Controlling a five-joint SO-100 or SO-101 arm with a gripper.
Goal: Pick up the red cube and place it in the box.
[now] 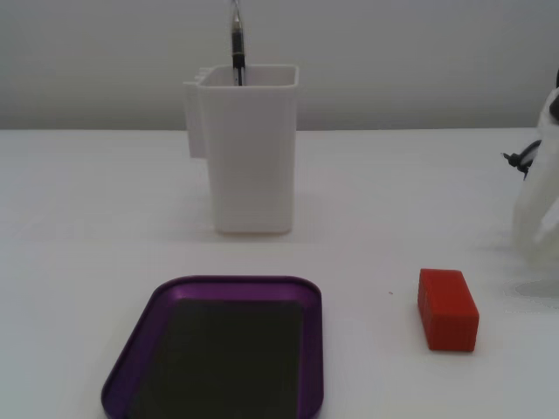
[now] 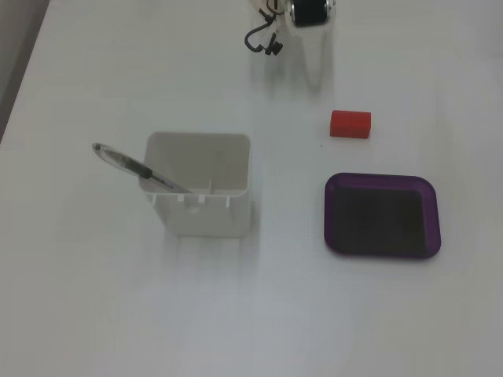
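Observation:
The red cube (image 1: 448, 309) lies on the white table at the right in a fixed view. In the other fixed view, looking down from above, it (image 2: 350, 123) sits just above the box. The box (image 1: 218, 356) is a shallow purple tray with a dark floor, and it (image 2: 382, 215) is empty. My gripper (image 2: 315, 77) is white against the white table and points down toward the cube, staying apart from it. At the right edge of the lower fixed view the gripper (image 1: 534, 234) is a pale blur behind the cube. Its jaws are too washed out to read.
A tall white square container (image 1: 249, 157) holding a pen (image 1: 237, 44) stands behind the tray. In the fixed view from above the container (image 2: 200, 192) is left of the tray. A dark cable (image 2: 263, 41) hangs by the arm.

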